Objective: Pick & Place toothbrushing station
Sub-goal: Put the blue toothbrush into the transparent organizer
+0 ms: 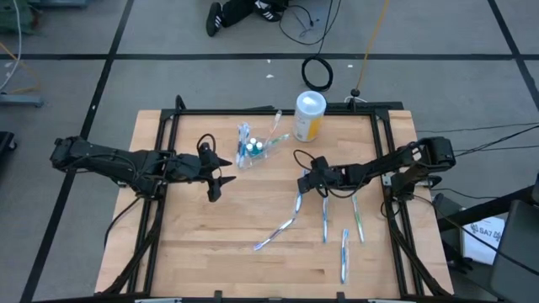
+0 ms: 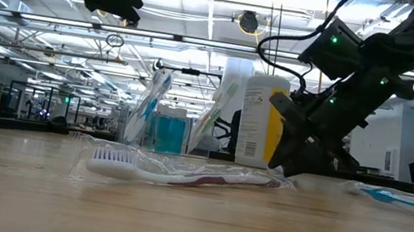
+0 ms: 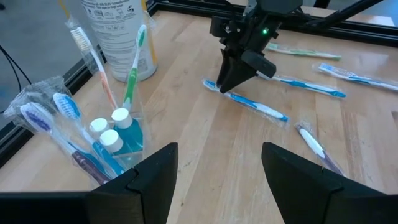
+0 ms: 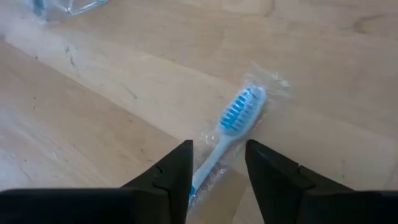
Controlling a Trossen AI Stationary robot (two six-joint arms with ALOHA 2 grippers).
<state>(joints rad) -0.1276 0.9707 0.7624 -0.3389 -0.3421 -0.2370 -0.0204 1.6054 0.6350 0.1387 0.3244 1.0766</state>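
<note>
A clear plastic cup stands at the table's far middle. It holds several wrapped toothbrushes and small teal bottles with white caps. Several more wrapped toothbrushes lie flat on the table to the right of the middle, among them one with a blue head. My right gripper is low over that toothbrush, open, with one finger on each side of its handle; I see no contact. My left gripper hangs open and empty above the table, left of the cup.
A yellow canister with a white lid stands just right of the cup at the far edge. Loose toothbrushes lie at the right middle, near right and centre. A black frame rail runs round the table.
</note>
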